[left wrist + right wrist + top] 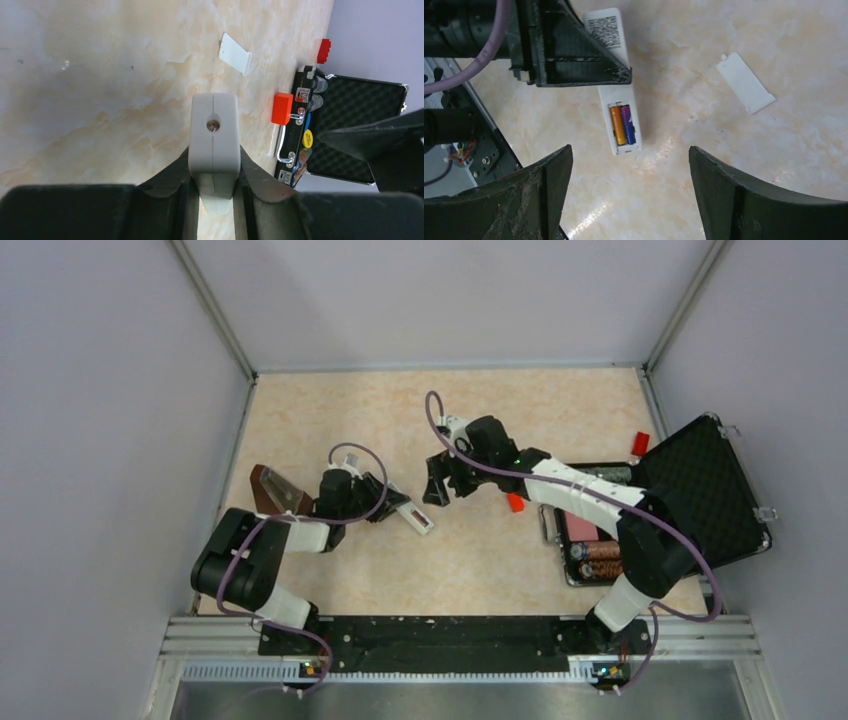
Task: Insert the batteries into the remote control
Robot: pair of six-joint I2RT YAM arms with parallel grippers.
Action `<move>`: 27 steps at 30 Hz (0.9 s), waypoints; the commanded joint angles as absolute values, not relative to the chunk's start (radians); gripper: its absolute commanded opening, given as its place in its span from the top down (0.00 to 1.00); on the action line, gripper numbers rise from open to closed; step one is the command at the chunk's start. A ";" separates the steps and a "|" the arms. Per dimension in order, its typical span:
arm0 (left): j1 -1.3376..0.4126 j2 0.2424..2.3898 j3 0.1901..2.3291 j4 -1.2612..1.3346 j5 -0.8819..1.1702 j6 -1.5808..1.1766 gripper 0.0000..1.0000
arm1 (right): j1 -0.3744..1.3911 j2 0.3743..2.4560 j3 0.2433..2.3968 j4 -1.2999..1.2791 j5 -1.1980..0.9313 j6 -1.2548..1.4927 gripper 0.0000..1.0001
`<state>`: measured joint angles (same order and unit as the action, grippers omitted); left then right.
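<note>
**Remote control** (616, 94): white, back up, compartment uncovered. Clamped about mid-length between the fingers of the left gripper (214, 172), one end projecting past the fingertips.

**Batteries:** orange-brown battery (617, 125) and purple battery (627, 125), seated side by side in the compartment, just ahead of the right gripper (630, 165).

**Right gripper:** jaws spread wide, grasping nothing.

**White plate** (745, 82): flat on the table (724, 165), ahead of the right gripper and to one side, apart from the remote control.

**Red block** (282, 108) and open black case (350, 130): beyond the left gripper's fingertips.
</note>
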<state>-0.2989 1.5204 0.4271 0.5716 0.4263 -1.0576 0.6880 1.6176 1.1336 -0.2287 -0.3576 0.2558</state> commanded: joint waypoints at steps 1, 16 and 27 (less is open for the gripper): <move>-0.323 1.526 0.397 0.676 0.347 -1.086 0.69 | 0.757 1.655 1.155 -0.162 -0.350 0.155 0.16; -0.340 1.387 0.278 0.472 0.158 -1.162 0.33 | 0.796 1.745 1.163 -0.096 -0.161 0.255 0.18; -0.341 1.053 0.278 0.046 0.022 -1.132 0.30 | 0.665 1.866 1.278 -0.259 0.034 0.581 0.51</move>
<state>-0.3386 1.1549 0.2691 0.2508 0.1097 -1.1717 0.7139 1.7981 1.1824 -0.1745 -0.0956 0.4515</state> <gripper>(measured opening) 0.714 0.543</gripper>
